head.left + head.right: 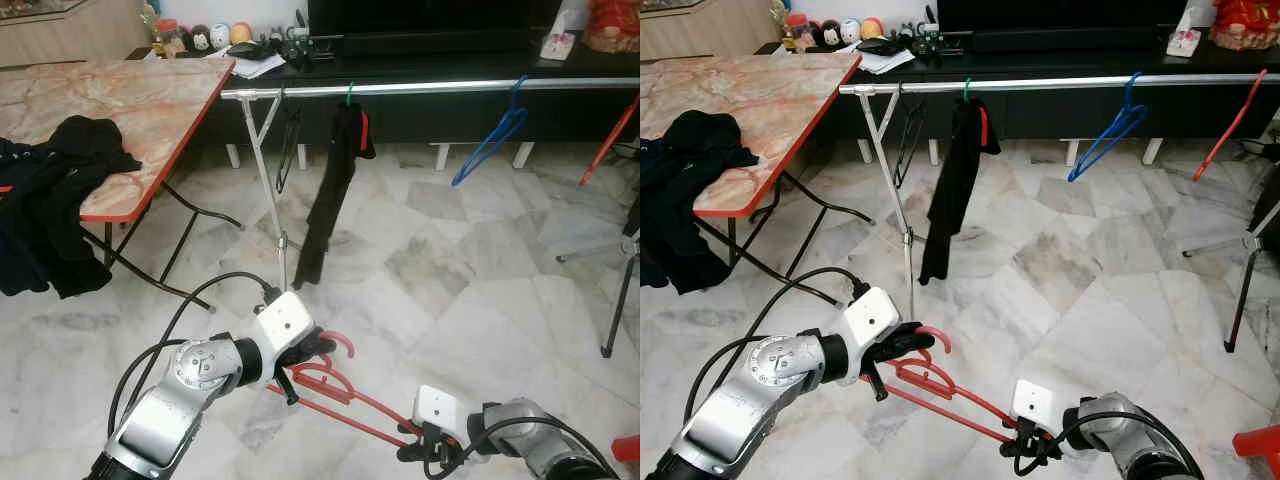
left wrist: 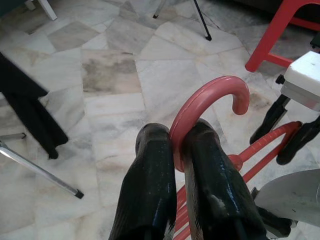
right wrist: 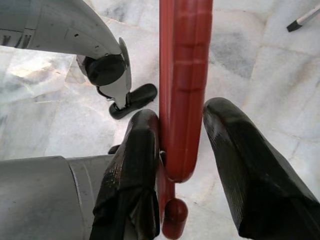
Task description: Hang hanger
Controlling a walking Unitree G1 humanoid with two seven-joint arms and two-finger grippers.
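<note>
A red plastic hanger [image 1: 335, 392] hangs low over the marble floor, held between my two arms. My left gripper [image 1: 310, 352] is shut on the hanger's neck just below its curved hook [image 2: 212, 95], with a finger [image 2: 150, 175] on each side. My right gripper [image 1: 412, 440] is at the hanger's far end [image 3: 184, 75]. It is open: one finger [image 3: 137, 150] touches the bar and the other [image 3: 240, 150] stands apart from it. The silver clothes rail [image 1: 420, 88] runs across the room ahead, well above the hanger.
On the rail hang a black hanger [image 1: 288, 145], a black garment [image 1: 335, 190], a blue hanger [image 1: 490, 140] and another red hanger [image 1: 610, 140]. A folding table [image 1: 150, 100] with dark clothes [image 1: 50, 200] stands left. The rail's legs [image 1: 268, 190] and a red stool [image 1: 628, 448] are nearby.
</note>
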